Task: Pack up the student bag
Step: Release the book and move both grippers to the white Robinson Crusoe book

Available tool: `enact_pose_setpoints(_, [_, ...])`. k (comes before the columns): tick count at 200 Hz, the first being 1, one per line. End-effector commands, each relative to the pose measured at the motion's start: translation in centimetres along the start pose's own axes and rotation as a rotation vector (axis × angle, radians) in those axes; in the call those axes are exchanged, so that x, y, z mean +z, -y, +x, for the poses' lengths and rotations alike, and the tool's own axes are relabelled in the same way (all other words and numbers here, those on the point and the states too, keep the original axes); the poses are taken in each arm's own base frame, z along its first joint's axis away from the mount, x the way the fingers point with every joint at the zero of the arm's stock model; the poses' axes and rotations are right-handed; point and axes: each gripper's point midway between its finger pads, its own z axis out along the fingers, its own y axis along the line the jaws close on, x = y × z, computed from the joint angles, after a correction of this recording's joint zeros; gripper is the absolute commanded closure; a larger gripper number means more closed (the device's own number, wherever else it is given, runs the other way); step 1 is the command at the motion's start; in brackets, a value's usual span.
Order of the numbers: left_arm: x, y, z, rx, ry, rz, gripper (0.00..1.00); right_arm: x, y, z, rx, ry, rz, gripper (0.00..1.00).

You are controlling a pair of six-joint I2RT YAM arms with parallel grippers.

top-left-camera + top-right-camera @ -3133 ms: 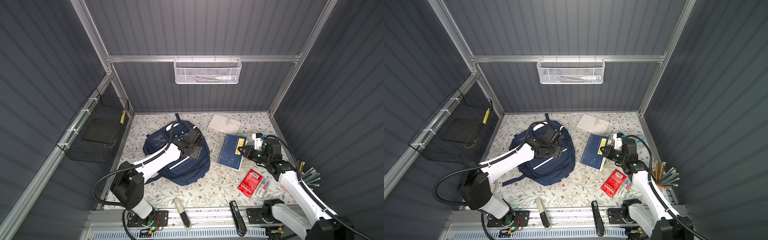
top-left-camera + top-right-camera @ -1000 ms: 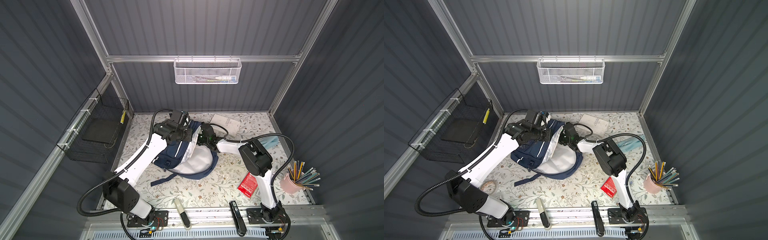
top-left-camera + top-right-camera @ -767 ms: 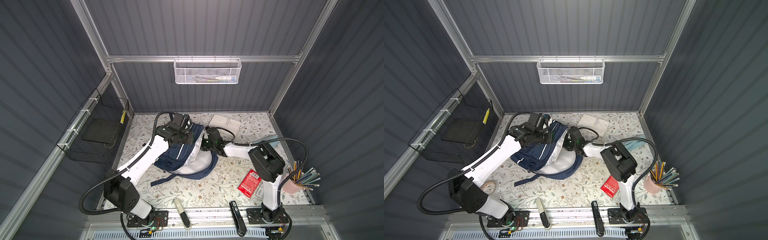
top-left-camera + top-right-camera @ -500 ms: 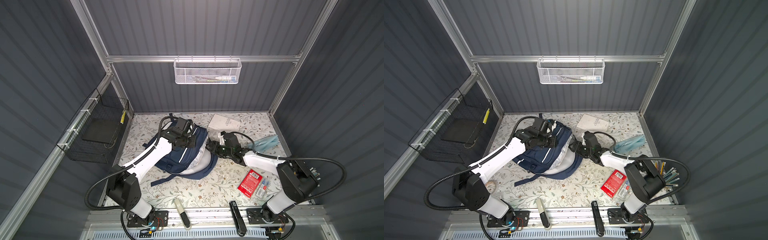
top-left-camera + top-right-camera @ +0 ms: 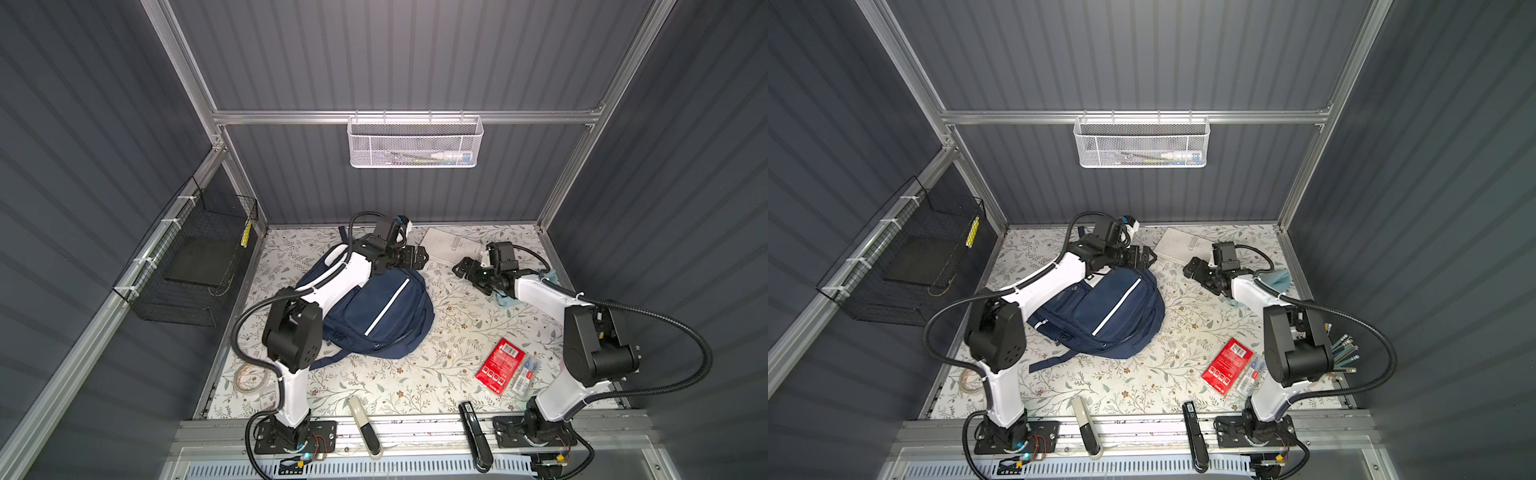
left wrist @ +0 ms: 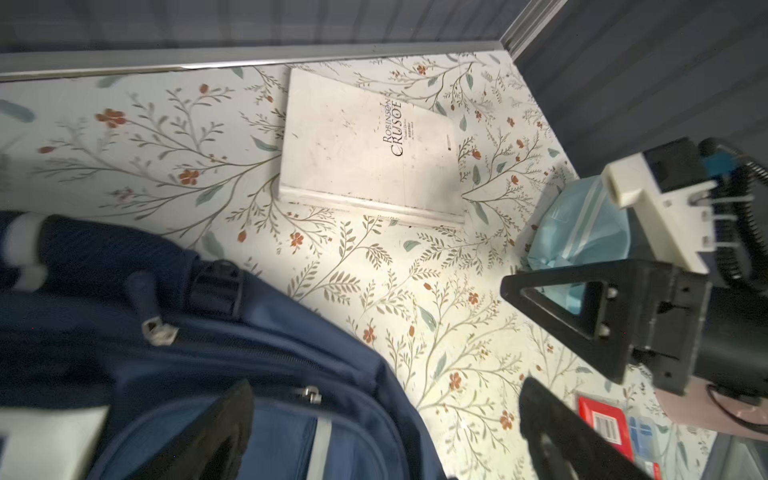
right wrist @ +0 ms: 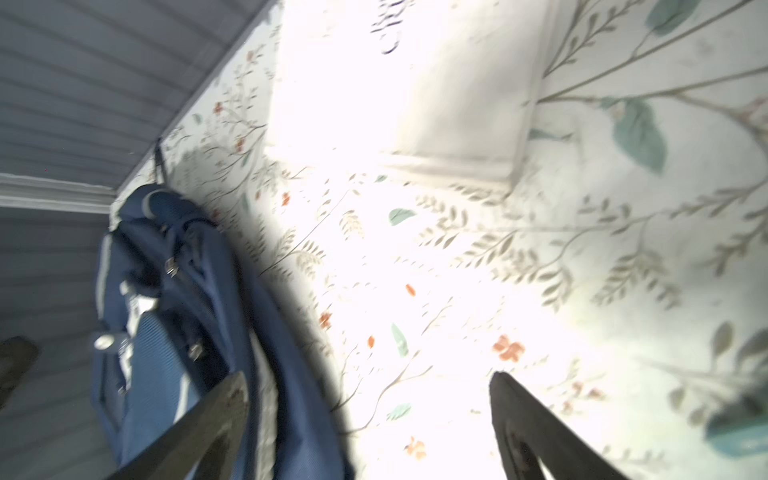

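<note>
Top views both show, at the lower edge of the frame, a long black tool (image 5: 476, 436) and a white bar (image 5: 365, 430) with a black tip lying across the metal rail (image 5: 415, 428). Just above, on the floral bench (image 5: 374, 386), a red packet (image 5: 500, 371) sits at lower right. Left of centre lies the student bag (image 5: 382, 316), navy with its white stripe up, and the left arm (image 5: 340, 278) is stretched over it. The left gripper (image 5: 415, 257) is at the bag's far end, its jaws spread wide with nothing between them. In the left wrist view one finger (image 6: 216, 432) is over the blue fabric; I cannot tell whether it touches. Right of centre, the right gripper (image 5: 469, 274) is also spread wide and empty, over bare bench and apart from the bag. Beyond them a white book (image 5: 446, 245) lies flat, and a pale blue pouch (image 5: 505, 300) sits beneath the right arm (image 5: 540, 291). A white mesh basket (image 5: 415, 141) hangs on the back wall.
</note>
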Motion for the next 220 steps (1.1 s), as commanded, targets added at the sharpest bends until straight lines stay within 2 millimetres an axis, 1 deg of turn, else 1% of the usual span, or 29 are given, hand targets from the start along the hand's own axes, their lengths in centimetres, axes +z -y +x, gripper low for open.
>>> enact_pose_setpoints(1, [3.7,-0.1,-0.6,0.06,0.014,0.049,0.0,0.5,0.9,-0.9,-0.017,-0.022,0.033,0.08])
enact_pose_setpoints(13, [5.4,-0.3,-1.1,0.086,0.02,0.055,0.0,1.0,1.6,-1.8,-0.013,-0.014,0.066,0.08])
enact_pose_setpoints(27, [7.3,-1.1,-1.6,0.105,0.05,0.034,0.0,1.6,2.2,-2.8,-0.022,-0.004,0.096,0.07])
enact_pose_setpoints(39, [8.8,-1.8,-1.7,0.113,0.059,0.02,0.0,2.3,2.5,-3.6,-0.021,-0.004,0.104,0.07])
enact_pose_setpoints(56, [11.0,-3.1,-1.5,0.115,0.054,-0.009,0.0,3.2,3.0,-4.2,-0.02,-0.023,0.118,0.08])
enact_pose_setpoints(75, [13.1,-4.0,-1.7,0.101,0.059,-0.033,0.0,3.6,3.6,-5.1,-0.037,-0.019,0.157,0.08])
enact_pose_setpoints(97, [14.2,-5.4,-2.3,0.087,0.109,-0.089,0.0,4.0,4.3,-5.7,-0.029,-0.024,0.16,0.09])
enact_pose_setpoints(110, [14.7,-6.6,-2.5,0.081,0.127,-0.145,0.0,4.3,4.8,-5.8,-0.021,-0.035,0.162,0.1])
enact_pose_setpoints(117, [15.1,-6.8,-2.6,0.082,0.135,-0.148,0.0,4.4,4.9,-5.8,-0.019,-0.042,0.161,0.1])
enact_pose_setpoints(133, [16.2,-7.5,-2.6,0.069,0.143,-0.157,0.0,4.7,4.9,-5.8,-0.016,-0.053,0.14,0.1])
enact_pose_setpoints(150, [17.3,-8.1,-2.5,0.029,0.145,-0.132,0.0,4.9,4.4,-5.9,-0.024,-0.055,0.109,0.11])
enact_pose_setpoints(173, [18.1,-9.1,-2.2,-0.046,0.142,-0.112,0.0,5.8,4.2,-5.9,-0.02,-0.069,0.085,0.11])
enact_pose_setpoints(192, [18.6,-9.1,-2.2,-0.071,0.144,-0.07,0.0,6.7,4.5,-5.8,-0.008,-0.088,0.086,0.13])
enact_pose_setpoints(214, [19.2,-7.9,-2.2,-0.081,0.141,0.017,0.0,7.9,4.5,-6.0,0.007,-0.099,0.074,0.15])
enact_pose_setpoints(216, [19.3,-7.8,-2.1,-0.085,0.138,0.023,0.0,8.0,4.0,-5.8,0.01,-0.115,0.048,0.15])
enact_pose_setpoints(220, [19.4,-7.6,-2.0,-0.092,0.131,0.036,0.0,8.1,3.8,-5.7,0.011,-0.125,0.035,0.15])
